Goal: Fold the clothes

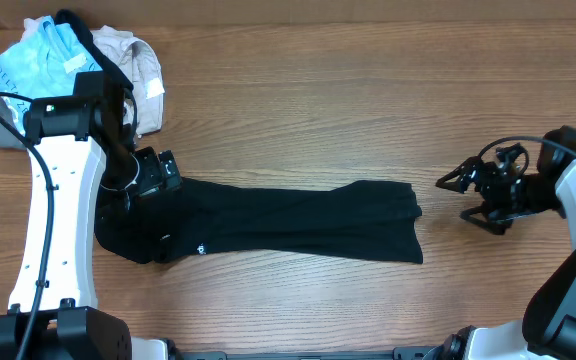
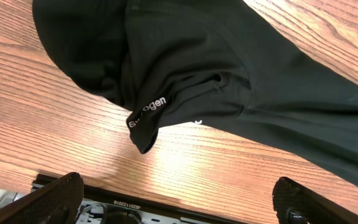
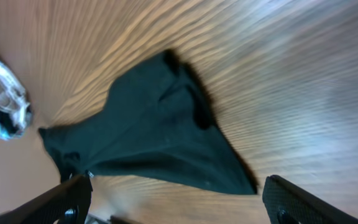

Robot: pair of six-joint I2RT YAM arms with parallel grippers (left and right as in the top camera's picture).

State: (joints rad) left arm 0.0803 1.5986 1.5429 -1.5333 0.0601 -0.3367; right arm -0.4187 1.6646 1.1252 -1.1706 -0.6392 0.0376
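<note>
The black T-shirt (image 1: pixel 288 222) lies folded into a long band across the table's middle, a tiny white logo (image 1: pixel 200 248) near its left end. My left gripper (image 1: pixel 153 172) hovers over the shirt's left end, open and empty. The left wrist view shows the shirt (image 2: pixel 229 74) with its white-lettered tag (image 2: pixel 148 111), jaws (image 2: pixel 178 202) wide apart above bare wood. My right gripper (image 1: pixel 460 195) is open and empty, to the right of the shirt's right edge. The right wrist view shows the shirt (image 3: pixel 148 134) ahead of its open jaws (image 3: pixel 179 199).
A pile of other garments (image 1: pixel 78 60), light blue, beige and grey, sits at the far left corner behind my left arm. The wooden table (image 1: pixel 368 90) stretches behind and in front of the shirt. The table's front edge (image 2: pixel 166 208) shows in the left wrist view.
</note>
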